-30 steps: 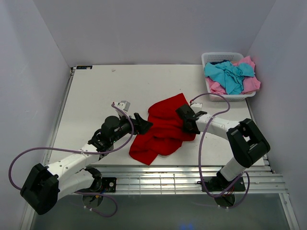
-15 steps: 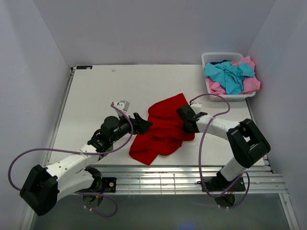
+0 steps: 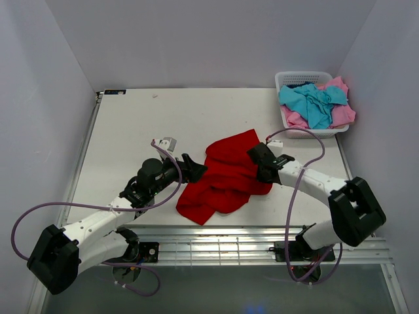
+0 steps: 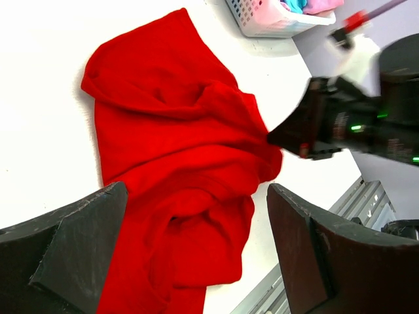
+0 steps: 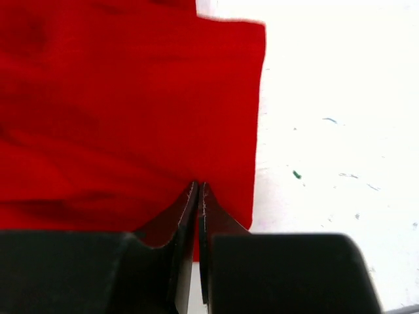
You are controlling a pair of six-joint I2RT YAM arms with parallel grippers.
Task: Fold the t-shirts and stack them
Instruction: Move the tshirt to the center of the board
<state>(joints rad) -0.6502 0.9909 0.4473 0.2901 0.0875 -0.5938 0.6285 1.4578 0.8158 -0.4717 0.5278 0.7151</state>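
Observation:
The red t-shirt (image 3: 226,180) (image 4: 177,150) (image 5: 118,98) lies crumpled in the middle of the table. My right gripper (image 3: 254,152) (image 5: 198,184) is shut on a pinch of cloth near the shirt's right edge. In the left wrist view that right gripper (image 4: 272,137) comes in from the right and touches the shirt. My left gripper (image 3: 196,167) (image 4: 196,196) hangs open at the shirt's left side, its jaws wide apart over the rumpled lower part with nothing held. A turquoise t-shirt (image 3: 311,101) and a pink t-shirt (image 3: 344,114) lie in the basket.
The white lattice basket (image 3: 288,77) (image 4: 262,19) stands at the far right corner of the table (image 3: 144,124). A slatted metal rail (image 3: 229,242) runs along the near edge. Purple cables loop from both arms.
My right gripper has shut on the red t-shirt's right edge and shifted a little to the right, dragging the cloth with it. Its elbow swung right. The left arm stayed put.

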